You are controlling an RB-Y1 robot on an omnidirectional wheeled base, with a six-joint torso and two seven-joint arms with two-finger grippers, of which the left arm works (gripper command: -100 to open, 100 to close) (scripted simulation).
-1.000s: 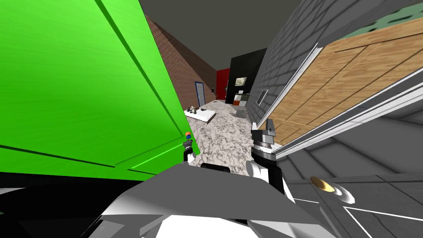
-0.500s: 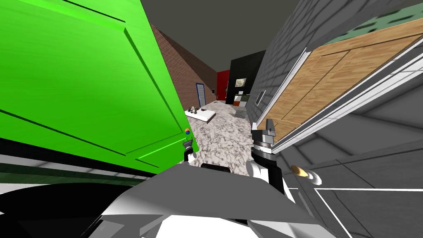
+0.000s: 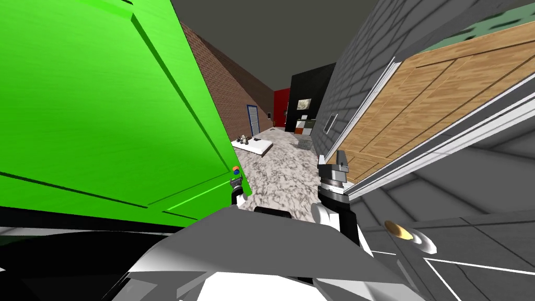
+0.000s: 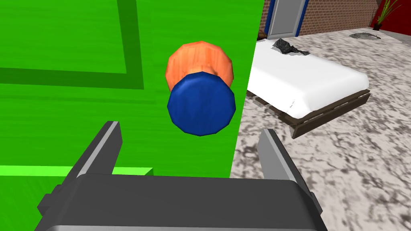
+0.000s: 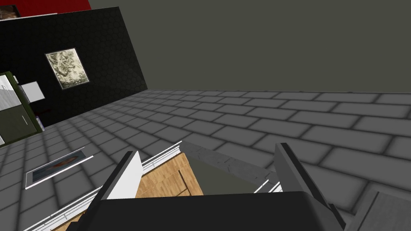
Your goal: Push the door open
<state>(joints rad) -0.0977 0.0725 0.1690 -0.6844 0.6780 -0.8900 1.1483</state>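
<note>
Green door [image 3: 104, 104]: smooth, with a faint brushed sheen. Knob [image 4: 200, 100]: matt blue cap on an orange wood-grained collar. Floor [image 3: 282, 177]: mottled grey-white stone. Wooden door [image 3: 418, 104]: light, visible grain. Brick wall [image 3: 230, 99]: rough red-brown courses.

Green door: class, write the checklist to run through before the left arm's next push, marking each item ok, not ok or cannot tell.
1. Left gripper with fingers open: ok.
2. Blue door knob centred ahead of the fingers: ok.
3. Fingers touching the green door: cannot tell.
4. Right gripper open, away from the green door: ok.
5. White bed clear of the door's swing: cannot tell.
</note>
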